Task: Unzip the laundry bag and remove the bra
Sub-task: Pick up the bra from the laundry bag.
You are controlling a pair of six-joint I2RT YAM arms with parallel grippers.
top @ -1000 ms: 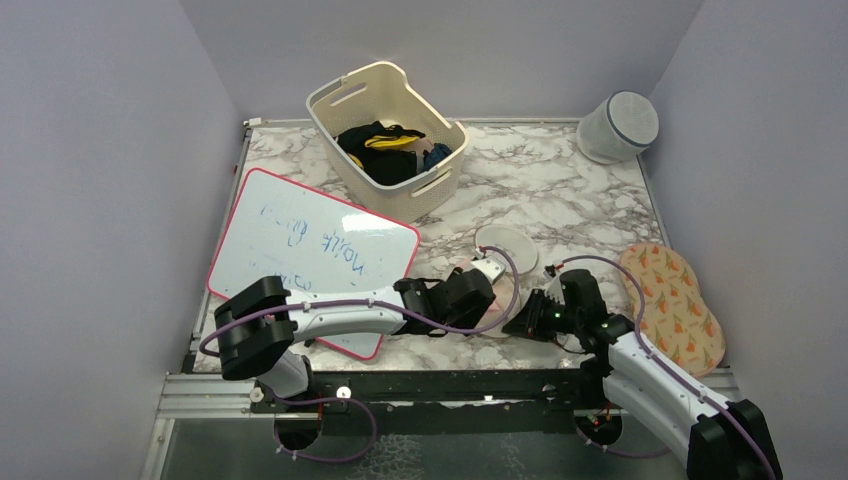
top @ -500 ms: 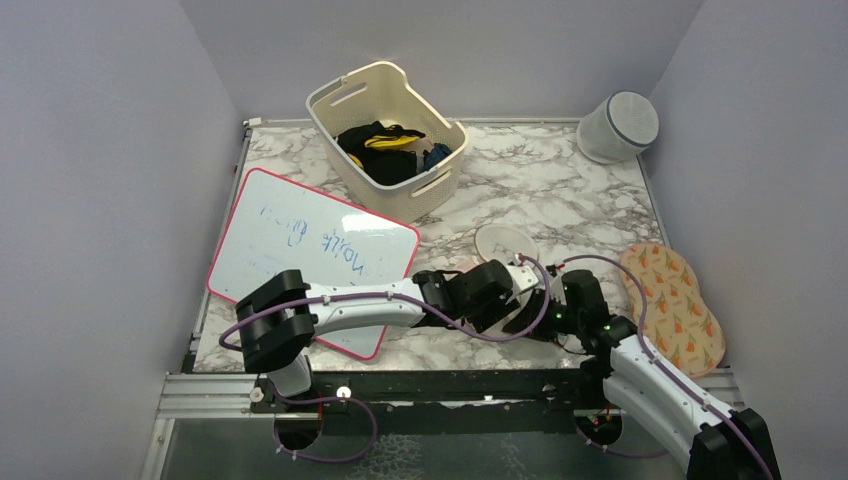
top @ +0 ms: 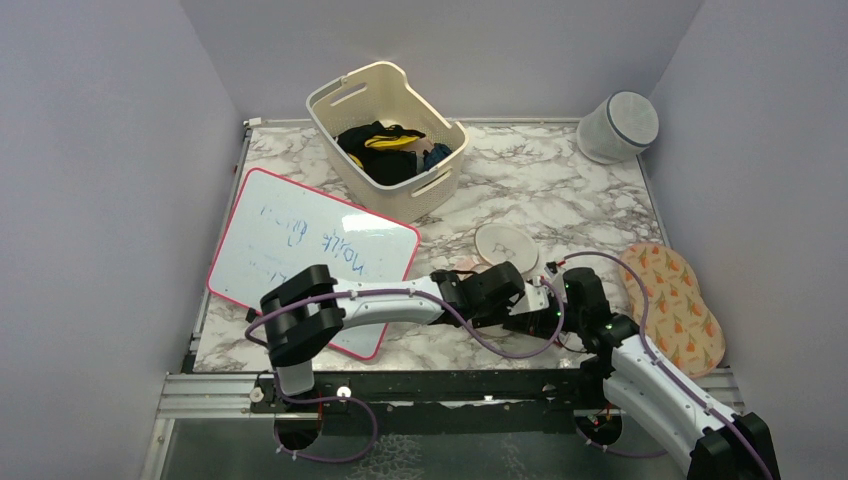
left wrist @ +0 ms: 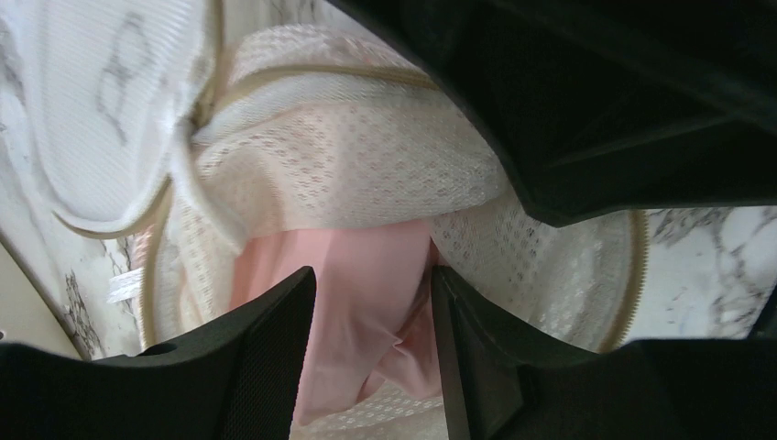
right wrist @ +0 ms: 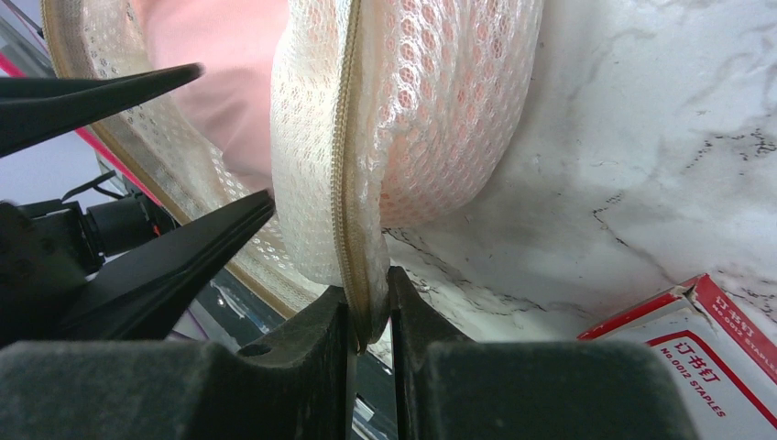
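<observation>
1. Because the right tool (right wrist: 371, 307) is clamped tight on the zipper edge of the laundry bag (right wrist: 431, 110), the mouth is held agape. The bag itself lies at lower centre of the overhead view.
2. The left tool (left wrist: 371, 293) stands partly open, its fingers either side of the pink bra (left wrist: 357, 312) inside, gripping nothing yet — likely poised to pinch it.
3. The bench (top: 560, 190) is marbled white-grey, and plain lilac walls (top: 100, 200) close it in.
</observation>
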